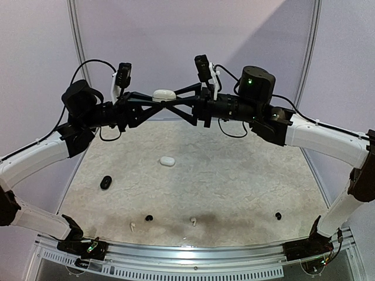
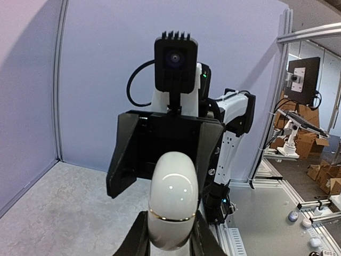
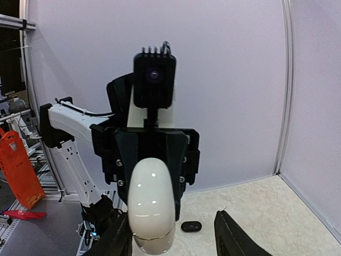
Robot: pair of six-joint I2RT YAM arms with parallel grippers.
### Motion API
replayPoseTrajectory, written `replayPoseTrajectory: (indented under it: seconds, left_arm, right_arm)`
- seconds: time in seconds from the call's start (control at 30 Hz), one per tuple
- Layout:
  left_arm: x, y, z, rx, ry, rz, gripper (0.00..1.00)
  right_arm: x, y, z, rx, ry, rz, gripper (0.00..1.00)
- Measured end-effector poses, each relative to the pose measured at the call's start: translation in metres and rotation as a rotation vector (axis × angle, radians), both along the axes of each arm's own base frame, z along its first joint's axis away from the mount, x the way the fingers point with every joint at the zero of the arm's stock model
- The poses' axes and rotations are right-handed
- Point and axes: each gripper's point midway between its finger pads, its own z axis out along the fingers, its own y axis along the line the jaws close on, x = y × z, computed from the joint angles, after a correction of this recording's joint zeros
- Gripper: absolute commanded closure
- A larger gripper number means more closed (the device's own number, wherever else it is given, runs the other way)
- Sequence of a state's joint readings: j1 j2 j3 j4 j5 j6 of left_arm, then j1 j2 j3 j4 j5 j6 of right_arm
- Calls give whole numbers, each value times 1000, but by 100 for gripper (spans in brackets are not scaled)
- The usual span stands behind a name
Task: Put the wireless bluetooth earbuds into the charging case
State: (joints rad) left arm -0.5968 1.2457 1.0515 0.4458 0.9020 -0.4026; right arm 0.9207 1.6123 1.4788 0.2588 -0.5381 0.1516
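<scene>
Pale speckled table (image 1: 234, 170), framed by plain walls. Left arm (image 1: 35, 158) and right arm (image 1: 328, 137) both raised, reaching inward, meeting high over far centre of table.

Left claw (image 2: 170, 240) pressed in on held white case (image 1: 163, 93), a finger tight on each side of its lower end. Case seen end-on in left wrist view, thin gold seam line across it. Right claw (image 3: 173, 237) spread: one finger just beside same case, other finger clearly apart from it, so no pinch from that side. Each wrist camera facing the opposite claw head-on.

Second white case (image 1: 167, 161) lying on table, centre, below the raised claws. Black case (image 1: 105, 182) lying left, nearer than the second white case, well apart from it; also small on table in right wrist view.

Earbuds all loose on table in a rough row along near edge, none in any case:
- white earbud (image 1: 132, 225), near left
- black earbud (image 1: 149, 218), just right of it
- second white earbud (image 1: 193, 221), near centre
- second black earbud (image 1: 278, 216), near right, well apart from the rest
</scene>
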Motion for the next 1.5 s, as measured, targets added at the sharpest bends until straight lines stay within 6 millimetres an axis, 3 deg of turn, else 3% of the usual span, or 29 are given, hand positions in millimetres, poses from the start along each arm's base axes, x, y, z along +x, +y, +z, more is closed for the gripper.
replayPoseTrajectory:
  seconds: [0.23, 0.73, 0.93, 1.3, 1.5]
  left_arm:
    - [-1, -2, -13, 65, -76, 6, 100]
    - [-9, -1, -42, 197, -235, -5, 100]
    - [-17, -3, -42, 195, -240, -34, 100]
    - [-10, -1, -47, 170, -83, 10, 100]
    - [-1, 0, -64, 160, 28, 56, 100]
  right_arm:
    - [4, 1, 1, -51, -3, -29, 45]
    - [6, 8, -7, -131, 16, -39, 54]
    - [15, 7, -19, -168, 43, -71, 54]
    - [22, 8, -23, -180, 86, -81, 36]
    - [28, 9, -15, -167, 128, -81, 26]
